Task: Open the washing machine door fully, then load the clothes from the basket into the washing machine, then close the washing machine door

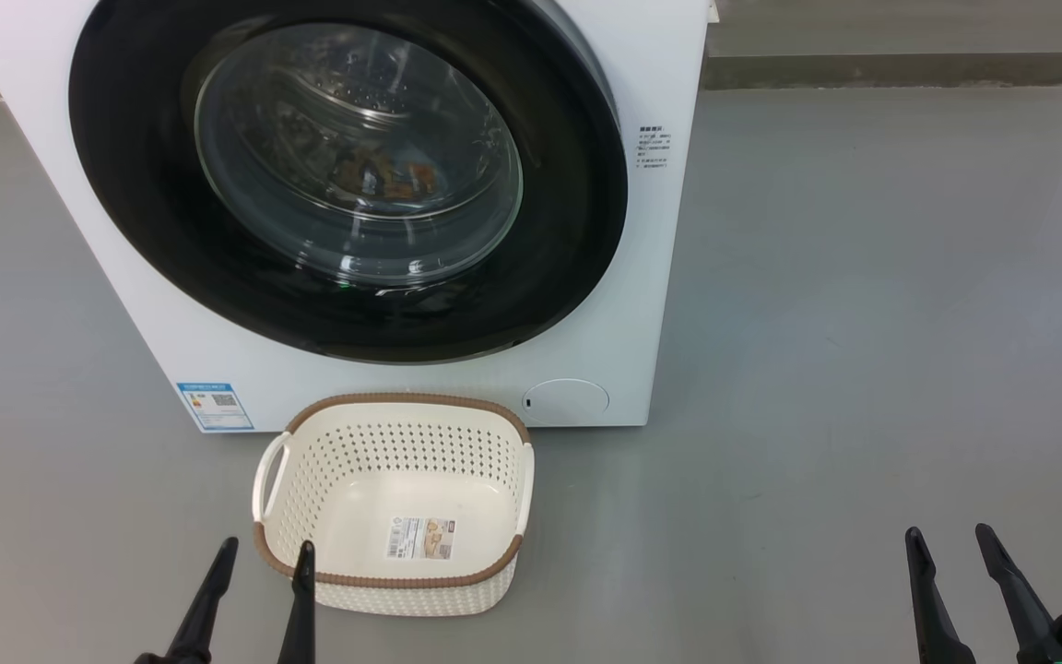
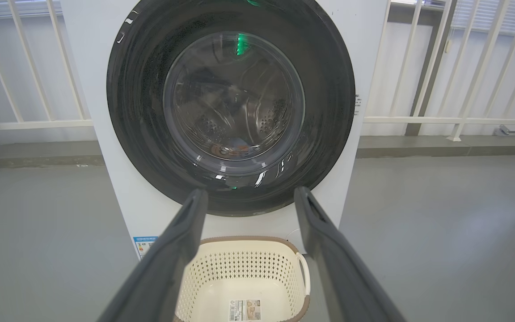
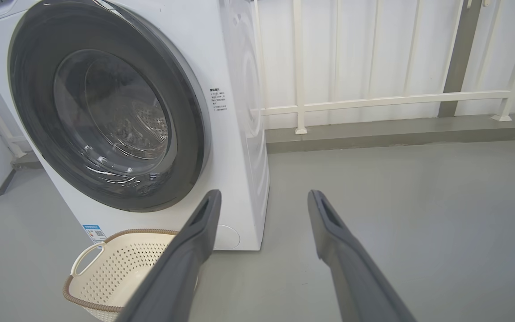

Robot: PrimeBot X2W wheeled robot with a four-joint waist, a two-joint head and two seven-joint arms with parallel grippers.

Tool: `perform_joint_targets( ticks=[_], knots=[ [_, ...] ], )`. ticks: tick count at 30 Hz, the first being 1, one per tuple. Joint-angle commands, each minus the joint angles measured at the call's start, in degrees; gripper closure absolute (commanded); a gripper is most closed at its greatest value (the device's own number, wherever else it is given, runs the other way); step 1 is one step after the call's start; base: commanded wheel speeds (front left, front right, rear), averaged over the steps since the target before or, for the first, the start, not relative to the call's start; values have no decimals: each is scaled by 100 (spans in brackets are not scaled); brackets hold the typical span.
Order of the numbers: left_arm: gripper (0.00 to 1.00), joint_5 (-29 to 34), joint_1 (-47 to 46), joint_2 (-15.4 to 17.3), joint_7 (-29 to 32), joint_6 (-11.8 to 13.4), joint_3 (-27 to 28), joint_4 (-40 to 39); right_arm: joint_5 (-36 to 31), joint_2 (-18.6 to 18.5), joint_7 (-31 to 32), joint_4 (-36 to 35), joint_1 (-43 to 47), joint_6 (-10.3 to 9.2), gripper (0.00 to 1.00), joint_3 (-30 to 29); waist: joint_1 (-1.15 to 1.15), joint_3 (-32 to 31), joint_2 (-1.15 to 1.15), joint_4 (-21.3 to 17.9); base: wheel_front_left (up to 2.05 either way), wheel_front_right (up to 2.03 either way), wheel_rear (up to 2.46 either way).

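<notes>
Head view looks steeply down from above onto the washing machine (image 1: 637,295) front, basket (image 1: 402,452) near its foot. Left wrist view is low, close, facing the washing machine door (image 2: 235,98) square-on. Right wrist view is low, further right, seeing it obliquely. All three share door and basket.

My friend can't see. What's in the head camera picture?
A white washing machine with its round door shut, clothes showing through it. An empty basket sits on the floor before it, the left gripper and right gripper open below.
</notes>
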Motion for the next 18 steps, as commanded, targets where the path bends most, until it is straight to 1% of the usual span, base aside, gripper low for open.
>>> perform_joint_targets(
  ticks=[1,18],
  knots=[
    [0,-9,-82,70,-54,-44,202,-94,-91,-73,-2,-166,-64,-16,0,139,0,-11,0,-2,0,0,0],
    [0,-26,-65,74,-54,-10,194,-78,-102,-52,-3,-149,-79,-16,0,138,0,-64,0,-57,0,0,0]
  ],
)
